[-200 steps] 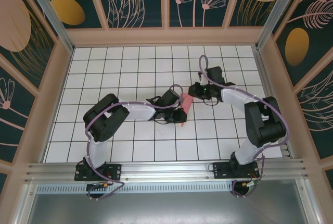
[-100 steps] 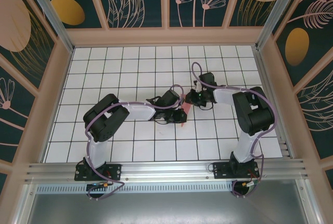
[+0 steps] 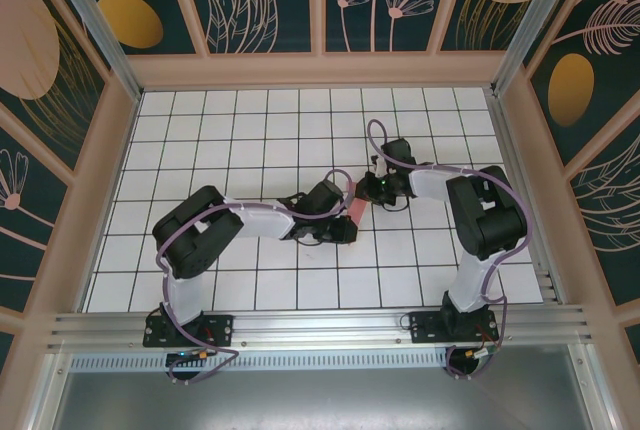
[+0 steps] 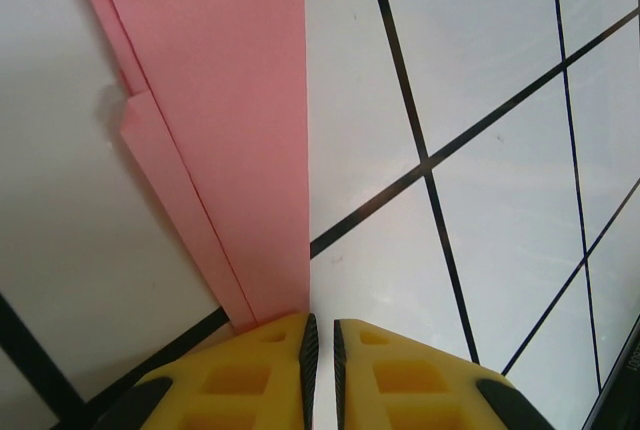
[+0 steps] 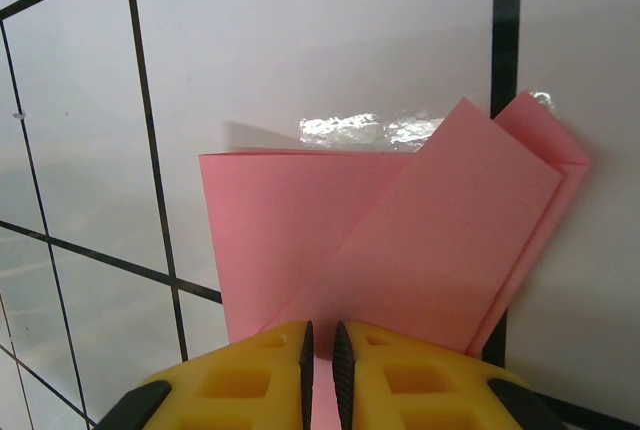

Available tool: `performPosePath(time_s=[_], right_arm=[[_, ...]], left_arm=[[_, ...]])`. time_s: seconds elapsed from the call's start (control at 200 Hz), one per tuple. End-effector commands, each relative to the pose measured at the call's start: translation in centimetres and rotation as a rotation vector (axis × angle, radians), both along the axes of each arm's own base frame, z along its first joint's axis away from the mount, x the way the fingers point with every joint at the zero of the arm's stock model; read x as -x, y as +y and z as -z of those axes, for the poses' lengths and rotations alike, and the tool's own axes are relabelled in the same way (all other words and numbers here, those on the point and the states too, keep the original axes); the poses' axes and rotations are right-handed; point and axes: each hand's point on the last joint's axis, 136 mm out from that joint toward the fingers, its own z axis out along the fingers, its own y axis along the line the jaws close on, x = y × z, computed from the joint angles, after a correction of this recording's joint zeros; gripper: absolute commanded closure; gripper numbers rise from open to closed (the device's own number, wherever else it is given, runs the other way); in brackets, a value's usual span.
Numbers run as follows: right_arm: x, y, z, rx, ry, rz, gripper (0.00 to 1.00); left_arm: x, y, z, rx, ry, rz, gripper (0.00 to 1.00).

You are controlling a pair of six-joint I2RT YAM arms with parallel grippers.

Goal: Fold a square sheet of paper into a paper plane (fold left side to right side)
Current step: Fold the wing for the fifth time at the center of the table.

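Observation:
The square sheet of paper [image 3: 356, 209] lies on the table as a folded pink shape, mostly covered by the two grippers that meet over it. From my left wrist it is a long flat pink strip [image 4: 220, 100] with layered edges on its left side. My left gripper [image 4: 322, 322] is slightly open, one fingertip [image 4: 285, 330] resting on the strip's near end. From my right wrist the paper [image 5: 400, 230] shows overlapping diagonal flaps. My right gripper [image 5: 320, 328] is slightly open, its tips down on the paper's near edge. In the top view my left gripper [image 3: 344, 229] and right gripper [image 3: 367, 190] sit close together.
The white gridded table [image 3: 250, 130] runs out on the left, back and right to a raised wooden rim [image 3: 320, 70]. Patterned walls enclose the left, back and right. Both arm bases stand on the metal rail [image 3: 320, 325] at the near edge.
My right arm has drawn its elbow in and brought its gripper left and down onto the paper. The left arm shifted slightly. Less of the paper shows from above.

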Motion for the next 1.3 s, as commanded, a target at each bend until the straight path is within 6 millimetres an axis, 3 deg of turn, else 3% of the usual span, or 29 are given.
performPosePath(time_s=[0.0,0.37,0.5,0.606,0.761,0.971,1.086,1.291], right_arm=[[-0.8,-1.7,1.9,0.096,0.003,0.042,0.81],[-0.8,-1.9,2.0,0.106,0.006,0.049,0.81],[-0.7,-1.8,2.2,0.104,0.012,0.046,0.81],[-0.7,-1.7,2.1,0.101,0.013,0.043,0.81],[-0.7,-1.6,1.9,0.094,0.009,0.041,0.81],[-0.5,-1.4,1.8,0.082,0.010,0.031,0.81],[-0.5,-1.2,1.7,0.075,0.011,0.030,0.81],[-0.4,-1.1,1.6,0.068,0.014,0.026,0.81]], left_arm=[[7.9,4.6,4.8,-0.218,0.240,0.116,0.83],[8.7,5.4,4.3,-0.200,0.237,0.106,0.83],[8.2,4.7,3.1,-0.160,0.210,0.100,0.83],[6.9,3.5,0.8,-0.098,0.174,0.090,0.83],[3.4,2.2,-3.2,-0.001,0.108,0.069,0.83],[-0.6,0.0,-5.5,0.054,0.041,0.081,0.83],[-1.8,-1.4,-4.8,0.045,0.032,0.100,0.83],[-2.9,-1.5,-1.9,-0.017,0.042,0.090,0.82]])
